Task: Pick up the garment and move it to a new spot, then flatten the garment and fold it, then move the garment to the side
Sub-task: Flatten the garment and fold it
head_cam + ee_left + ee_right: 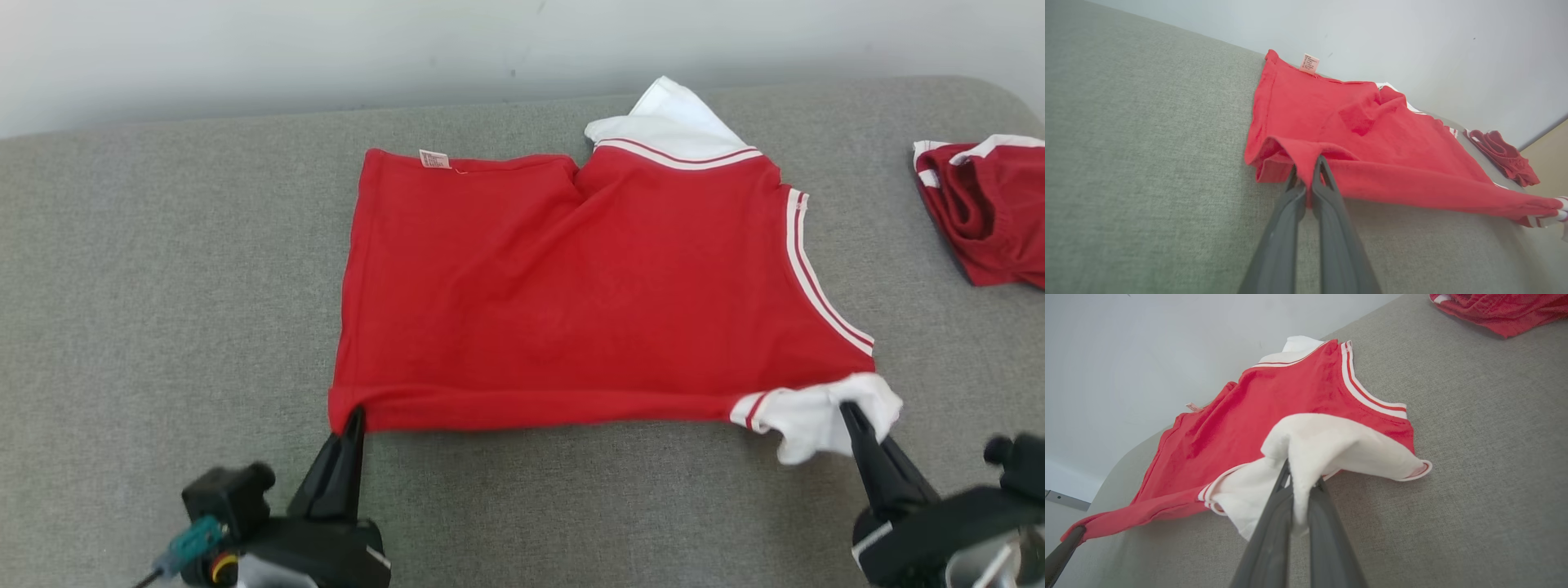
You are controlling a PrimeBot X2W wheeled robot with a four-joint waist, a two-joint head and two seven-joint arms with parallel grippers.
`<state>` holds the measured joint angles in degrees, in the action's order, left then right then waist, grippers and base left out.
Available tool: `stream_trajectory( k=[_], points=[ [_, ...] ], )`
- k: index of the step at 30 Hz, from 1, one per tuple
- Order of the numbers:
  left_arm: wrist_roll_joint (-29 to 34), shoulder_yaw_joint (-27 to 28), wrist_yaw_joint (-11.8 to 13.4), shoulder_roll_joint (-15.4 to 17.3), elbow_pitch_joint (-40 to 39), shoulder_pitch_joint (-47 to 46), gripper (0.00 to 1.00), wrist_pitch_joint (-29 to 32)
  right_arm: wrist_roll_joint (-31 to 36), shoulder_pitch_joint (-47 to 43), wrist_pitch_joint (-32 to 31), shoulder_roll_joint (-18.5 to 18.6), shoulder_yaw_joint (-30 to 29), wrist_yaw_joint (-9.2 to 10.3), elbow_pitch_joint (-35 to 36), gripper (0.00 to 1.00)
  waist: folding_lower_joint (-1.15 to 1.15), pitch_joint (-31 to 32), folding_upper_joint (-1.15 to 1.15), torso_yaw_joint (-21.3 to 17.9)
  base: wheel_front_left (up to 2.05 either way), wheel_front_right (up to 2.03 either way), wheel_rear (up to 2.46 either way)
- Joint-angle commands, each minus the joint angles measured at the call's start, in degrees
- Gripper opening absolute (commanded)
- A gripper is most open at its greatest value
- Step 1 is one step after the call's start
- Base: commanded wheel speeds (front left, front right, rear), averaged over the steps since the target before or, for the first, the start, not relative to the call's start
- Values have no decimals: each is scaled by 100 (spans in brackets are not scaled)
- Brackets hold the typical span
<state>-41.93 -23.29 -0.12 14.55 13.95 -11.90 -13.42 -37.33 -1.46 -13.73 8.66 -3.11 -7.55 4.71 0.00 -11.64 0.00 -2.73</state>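
Fabric swallows both tips: left gripper (pixel 357 416) pinches garment (pixel 571 286) at red corner, right gripper (pixel 849 410) at white sleeve (pixel 804 418); near edge held up, not yet folded flat.

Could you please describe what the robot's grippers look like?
Both the left gripper and right gripper have long, dark, tapering fingers on black housings. The left carries a teal connector with a thin cable; the right shows silver metal.

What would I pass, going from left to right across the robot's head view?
Left gripper pinching the hem corner → red fabric shirt with white striped sleeves → right gripper pinching its near white sleeve → crumpled red-and-white garment at the right edge.
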Motion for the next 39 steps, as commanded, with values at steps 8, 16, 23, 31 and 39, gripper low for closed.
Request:
stream_trajectory(
  k=[8,16,23,31,39],
  points=[
    [177,-113,-172,4,619,-927,0,234,-69,1132,-314,256,133,16,-708,0,0,-186,0,-11,0,0,0],
    [217,-200,-353,-73,1463,-1795,0,344,-25,2313,-274,315,265,16,-1827,11,0,-426,0,-49,0,0,0],
    [311,-299,-485,-206,2120,-2180,100,105,71,2803,232,450,547,16,-2546,100,0,-438,0,-72,0,0,0],
    [399,-164,-517,-172,2334,-1761,100,-148,220,2291,938,995,939,16,-2705,100,0,-195,0,-94,0,0,0],
    [590,-78,-464,-168,2268,-1332,100,-185,396,1826,1539,1228,923,16,-2978,100,0,-200,0,-93,0,0,0]
  ],
)
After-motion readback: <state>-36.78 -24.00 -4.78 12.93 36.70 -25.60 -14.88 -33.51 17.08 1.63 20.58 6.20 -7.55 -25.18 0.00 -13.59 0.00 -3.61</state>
